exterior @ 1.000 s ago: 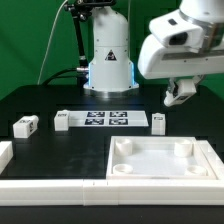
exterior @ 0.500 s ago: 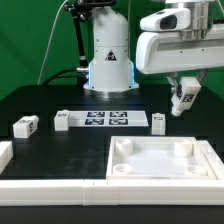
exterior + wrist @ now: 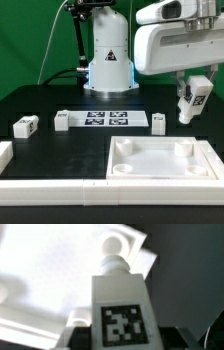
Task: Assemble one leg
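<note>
White plastic, tagged on two adjacent faces: the leg point(image 3: 193, 104) sat clamped in the hand point(image 3: 189, 88), both fingers closed on its upper end. Over the last second I had watched the arm carry it toward the exterior view's right and a little higher. As it went, the leg stayed a little off upright. I read that as the pick being done and the leg being lined up for a socket, with insertion not yet begun.

It hung clear of the desk point(image 3: 60, 95), above the far right corner of the tray point(image 3: 165, 170) and touching nothing but the fingers. Its long axis ran close to vertical, the lower end leaning slightly toward the exterior view's left. In the wrist view the leg point(image 3: 118, 294) pointed its narrow stud end away from the hand point(image 3: 120, 336), down toward the tray point(image 3: 45, 263) and a round corner socket point(image 3: 115, 246). I could not tell whether the stud was centred over that socket.

Across the desk from the left lay two loose pegs point(image 3: 24, 125), then the marker board point(image 3: 108, 119), then a third peg point(image 3: 158, 121) just beside it.
</note>
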Tool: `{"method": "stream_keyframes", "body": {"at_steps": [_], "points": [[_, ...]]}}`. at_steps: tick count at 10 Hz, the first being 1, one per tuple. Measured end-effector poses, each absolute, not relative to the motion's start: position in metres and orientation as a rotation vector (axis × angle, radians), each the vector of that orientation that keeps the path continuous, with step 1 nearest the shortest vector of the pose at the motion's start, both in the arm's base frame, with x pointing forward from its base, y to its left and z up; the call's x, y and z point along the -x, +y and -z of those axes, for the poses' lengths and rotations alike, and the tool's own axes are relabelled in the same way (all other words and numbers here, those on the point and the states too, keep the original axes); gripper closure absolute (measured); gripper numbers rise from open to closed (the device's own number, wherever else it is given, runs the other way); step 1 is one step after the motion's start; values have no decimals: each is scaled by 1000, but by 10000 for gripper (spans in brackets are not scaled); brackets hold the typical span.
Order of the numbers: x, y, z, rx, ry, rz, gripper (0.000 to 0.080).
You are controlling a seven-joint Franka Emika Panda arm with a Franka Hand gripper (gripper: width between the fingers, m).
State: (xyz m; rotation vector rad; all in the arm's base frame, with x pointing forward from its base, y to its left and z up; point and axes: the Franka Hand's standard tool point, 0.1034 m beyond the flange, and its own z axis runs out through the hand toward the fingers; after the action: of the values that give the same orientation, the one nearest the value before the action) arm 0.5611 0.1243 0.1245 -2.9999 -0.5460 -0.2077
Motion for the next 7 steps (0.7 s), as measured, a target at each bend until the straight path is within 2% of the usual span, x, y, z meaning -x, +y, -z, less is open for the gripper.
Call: {"method": "stream_keyframes", "body": {"at_steps": [5,6,7], "points": [[-564,123,-122,2997,-522,237,508],[-573,119,-125,2989,-526,410,508],[-559,107,-113,2999,-482,419,508]]}}
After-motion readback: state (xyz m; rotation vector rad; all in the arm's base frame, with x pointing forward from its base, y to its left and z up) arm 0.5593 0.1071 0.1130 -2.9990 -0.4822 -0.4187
